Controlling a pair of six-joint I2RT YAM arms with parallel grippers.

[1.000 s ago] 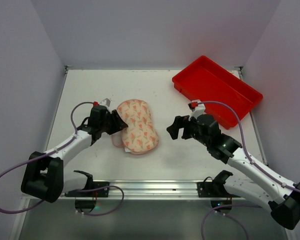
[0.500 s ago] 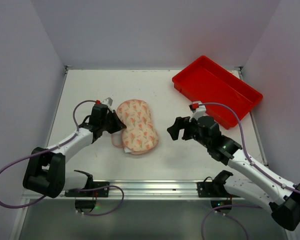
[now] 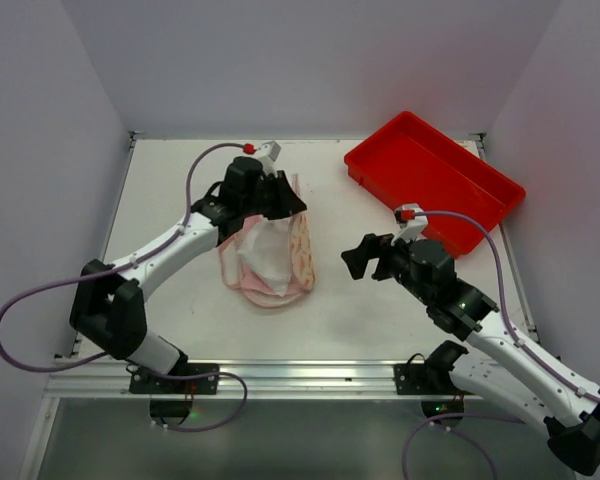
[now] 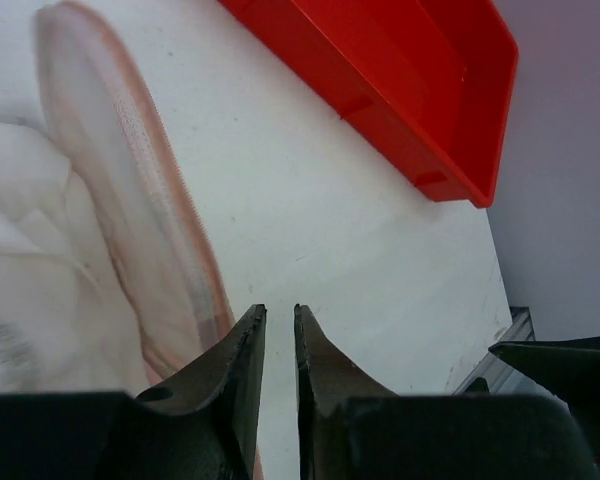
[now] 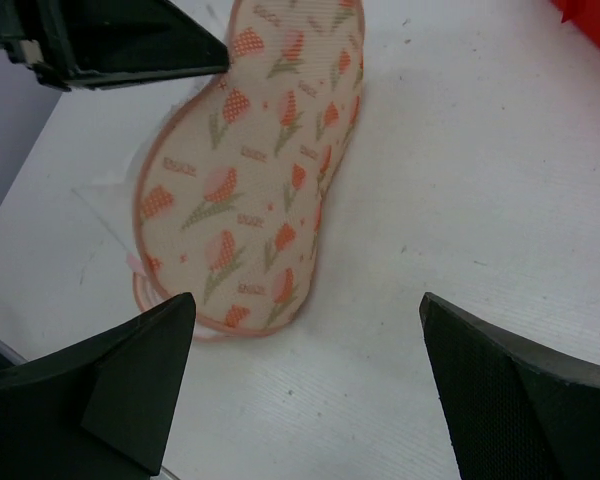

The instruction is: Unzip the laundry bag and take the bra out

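The laundry bag [image 3: 301,243] lies open at mid-table, its printed lid standing on edge; the lid's tulip print faces the right wrist view [image 5: 260,170]. White and pale pink bra fabric [image 3: 264,256] shows inside the lower half and also in the left wrist view [image 4: 20,260]. My left gripper [image 3: 290,204] is at the lid's far end. Its jaws are almost together [image 4: 277,312], with the lid's pink zipper edging [image 4: 170,190] running under the left finger. My right gripper [image 3: 365,258] is wide open and empty, right of the bag [image 5: 305,300].
A red plastic tray [image 3: 435,180] sits at the back right, also in the left wrist view [image 4: 400,80]. Grey walls close in the table on three sides. A metal rail [image 3: 300,375] runs along the near edge.
My left gripper has swung from the bag's left side up to its far end. The lid, flat before, now stands on edge and shows the white inside. The right arm has shifted slightly.
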